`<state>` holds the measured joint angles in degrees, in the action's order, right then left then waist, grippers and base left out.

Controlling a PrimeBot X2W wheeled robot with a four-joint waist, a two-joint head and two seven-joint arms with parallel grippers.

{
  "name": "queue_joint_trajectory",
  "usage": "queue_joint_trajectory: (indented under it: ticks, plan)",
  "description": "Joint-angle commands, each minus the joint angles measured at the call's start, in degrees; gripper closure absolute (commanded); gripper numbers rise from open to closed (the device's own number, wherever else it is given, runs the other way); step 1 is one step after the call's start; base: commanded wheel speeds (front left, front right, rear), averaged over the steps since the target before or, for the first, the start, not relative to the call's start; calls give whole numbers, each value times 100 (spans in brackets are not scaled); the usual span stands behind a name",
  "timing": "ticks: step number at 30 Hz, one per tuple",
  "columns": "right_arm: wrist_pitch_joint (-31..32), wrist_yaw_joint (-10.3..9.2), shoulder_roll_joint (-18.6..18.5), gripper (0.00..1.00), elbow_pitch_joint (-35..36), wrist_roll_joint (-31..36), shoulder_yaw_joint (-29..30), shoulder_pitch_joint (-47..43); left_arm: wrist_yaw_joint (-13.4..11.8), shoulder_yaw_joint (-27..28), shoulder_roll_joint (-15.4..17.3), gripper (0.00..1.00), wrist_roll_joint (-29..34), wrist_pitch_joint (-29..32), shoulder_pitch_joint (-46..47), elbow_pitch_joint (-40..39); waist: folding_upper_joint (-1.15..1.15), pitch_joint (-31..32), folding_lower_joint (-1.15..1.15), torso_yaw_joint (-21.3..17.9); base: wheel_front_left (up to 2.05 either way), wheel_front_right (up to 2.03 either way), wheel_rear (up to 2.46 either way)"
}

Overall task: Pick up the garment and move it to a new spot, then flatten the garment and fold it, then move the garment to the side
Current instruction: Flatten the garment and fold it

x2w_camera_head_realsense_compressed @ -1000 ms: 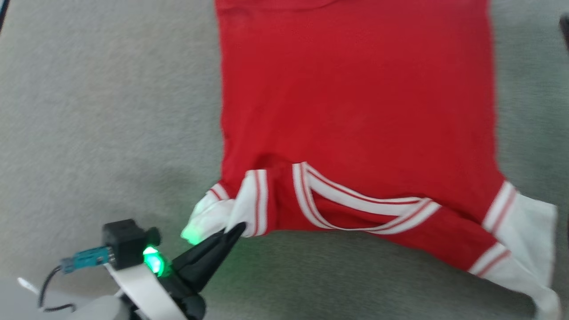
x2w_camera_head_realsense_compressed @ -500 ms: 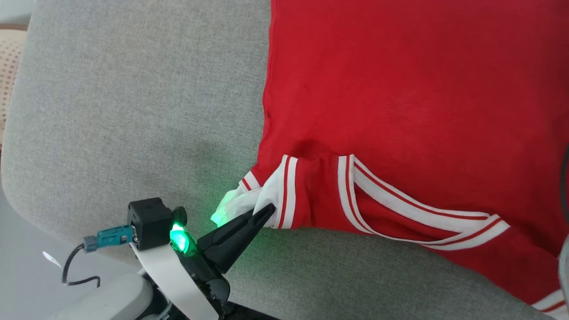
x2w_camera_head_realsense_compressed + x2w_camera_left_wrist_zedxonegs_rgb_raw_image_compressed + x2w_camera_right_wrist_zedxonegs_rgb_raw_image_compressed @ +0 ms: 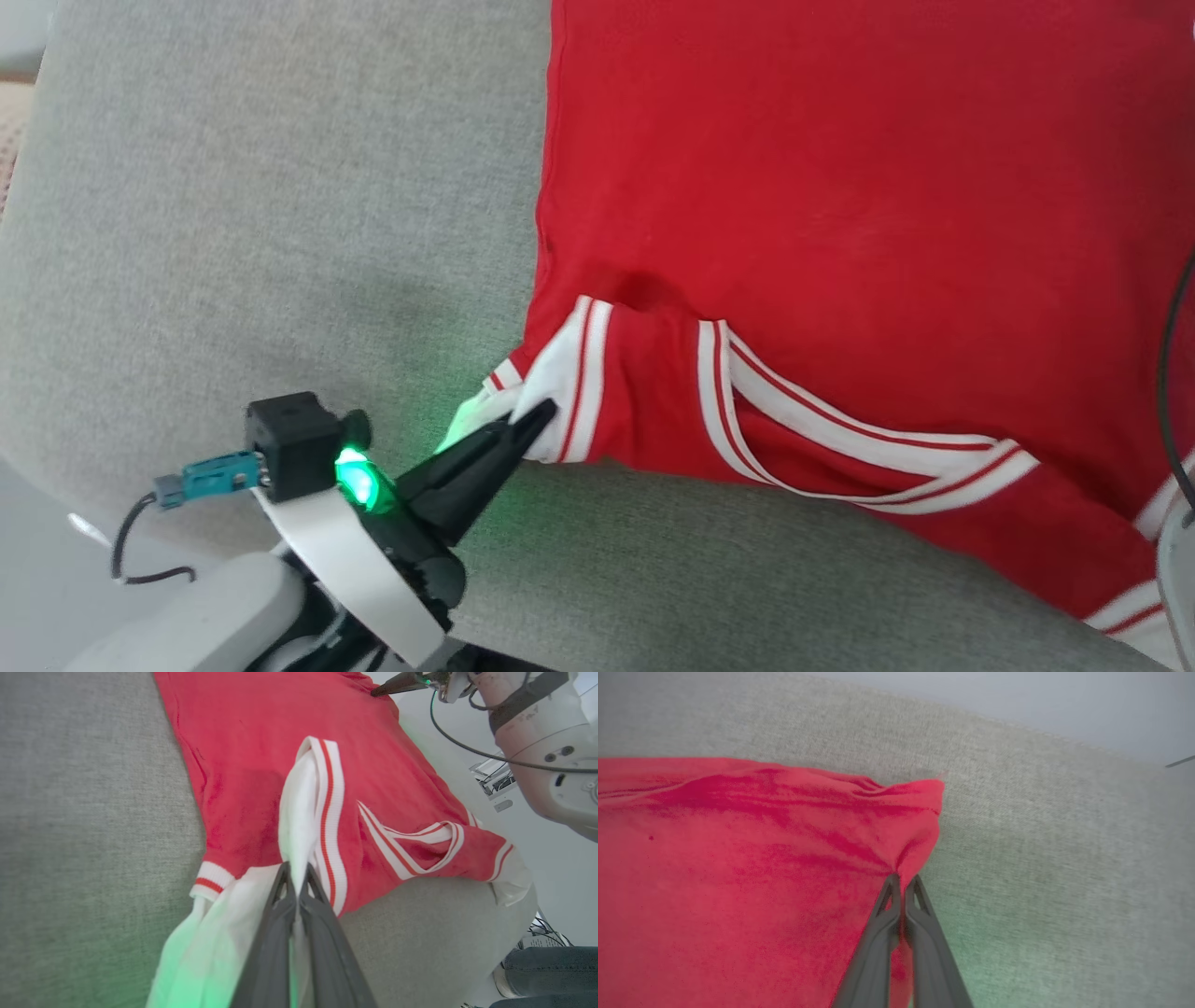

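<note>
Two grips on the small red jersey T-shirt with white sleeves (image 3: 794, 233), spread on grey fabric (image 3: 233, 233): left pincer (image 3: 534, 418) clamped on the lower-left sleeve, right pincer (image 3: 903, 879) on the far hem edge.

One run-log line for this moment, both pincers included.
garment: spread on grey cushion | left pincer: shut on its white sleeve | right pincer: shut on its red corner | stage: likely flattening

The garment (image 3: 794, 187) lies on the cushion (image 3: 233, 187), left hand (image 3: 537, 415) at its near-left sleeve (image 3: 560, 383).
</note>
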<state>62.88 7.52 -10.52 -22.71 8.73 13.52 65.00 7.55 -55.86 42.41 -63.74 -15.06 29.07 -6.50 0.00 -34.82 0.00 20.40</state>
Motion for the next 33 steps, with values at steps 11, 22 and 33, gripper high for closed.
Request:
queue_joint_trajectory:
  ticks: [11,22,33]
  plan:
    - [561,-6,-878,100,1678,-1671,-667,-1856,-13,353,348,100,119,-14,-702,321,0,1010,0,-852,0,0,0]
    - [1534,-6,-848,100,4418,-2994,-101,-5398,-13,462,661,100,101,-13,-1240,539,0,1589,0,-1544,0,0,0]
    - [1254,-6,-60,100,5313,-3247,-437,-7794,-13,496,838,100,49,-13,-1374,672,0,1625,0,-1896,0,0,0]
